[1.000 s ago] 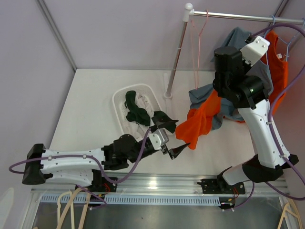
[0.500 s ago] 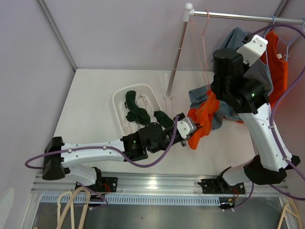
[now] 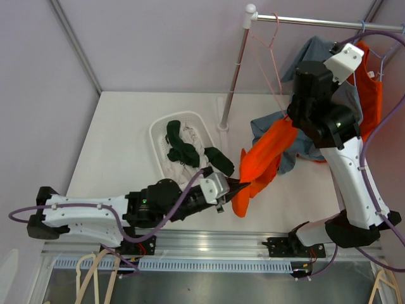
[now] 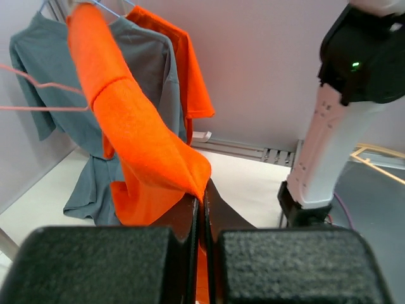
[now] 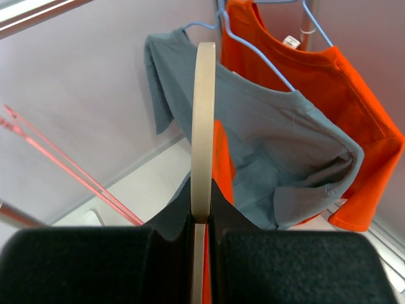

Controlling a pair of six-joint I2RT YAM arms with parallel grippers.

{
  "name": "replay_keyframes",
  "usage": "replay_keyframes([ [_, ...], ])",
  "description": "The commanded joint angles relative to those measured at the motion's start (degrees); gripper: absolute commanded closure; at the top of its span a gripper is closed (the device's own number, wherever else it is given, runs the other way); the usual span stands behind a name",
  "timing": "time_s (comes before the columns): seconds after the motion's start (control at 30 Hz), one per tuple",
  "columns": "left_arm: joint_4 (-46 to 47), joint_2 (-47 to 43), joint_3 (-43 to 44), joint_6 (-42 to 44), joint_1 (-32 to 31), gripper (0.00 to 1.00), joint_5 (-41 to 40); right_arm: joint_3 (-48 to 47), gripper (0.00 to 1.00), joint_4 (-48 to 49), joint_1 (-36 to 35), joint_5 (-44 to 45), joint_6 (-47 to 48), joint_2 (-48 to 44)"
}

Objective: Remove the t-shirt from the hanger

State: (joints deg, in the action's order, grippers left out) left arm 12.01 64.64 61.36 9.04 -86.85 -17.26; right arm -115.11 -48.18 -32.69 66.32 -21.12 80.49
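The left claw [image 3: 236, 189] is closed tight on the low hem of the orange t-shirt [image 3: 262, 158], its jaws pressed together with a fold of cloth pinched at their tips – the left wrist view shows this plainly. From there the t-shirt stretches taut, up and to the right, off the worktop [image 3: 114, 139], towards the right arm's wrist high on the right side. The right claw [image 5: 200, 218] is clamped on a cream hanger [image 5: 204, 126], holding its thin edge upright between shut jaws; a strip of orange cloth shows just behind the hanger, but whether the t-shirt sits on it cannot be told. Behind, a grey shirt [image 3: 314, 49] and a hanging orange shirt [image 3: 370, 88] are suspended from the rail [image 3: 323, 23] on blue wire hangers, the grey one nearer the middle. A bare pink hanger [image 3: 273, 57] hangs at the rail's left end, tilted. Left of the rail's pole, on the worktop, sits a white basket [image 3: 180, 114] holding a dark green garment [image 3: 177, 151] and some white cloth – part of the green spills over its near right rim.
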Motion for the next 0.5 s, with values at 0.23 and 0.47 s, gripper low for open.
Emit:
replay_keyframes([
  [0.23,-1.81,-11.2,-9.33,-6.48,-5.09,0.99,-5.86,-0.02,1.0,0.99,21.06,-26.47,-7.7,-0.34],
  [0.47,5.82,-9.81,-19.78,-15.89,-5.88,0.99,-2.32,-4.51,1.0,-1.3,23.46,-31.6,-8.14,2.22],
])
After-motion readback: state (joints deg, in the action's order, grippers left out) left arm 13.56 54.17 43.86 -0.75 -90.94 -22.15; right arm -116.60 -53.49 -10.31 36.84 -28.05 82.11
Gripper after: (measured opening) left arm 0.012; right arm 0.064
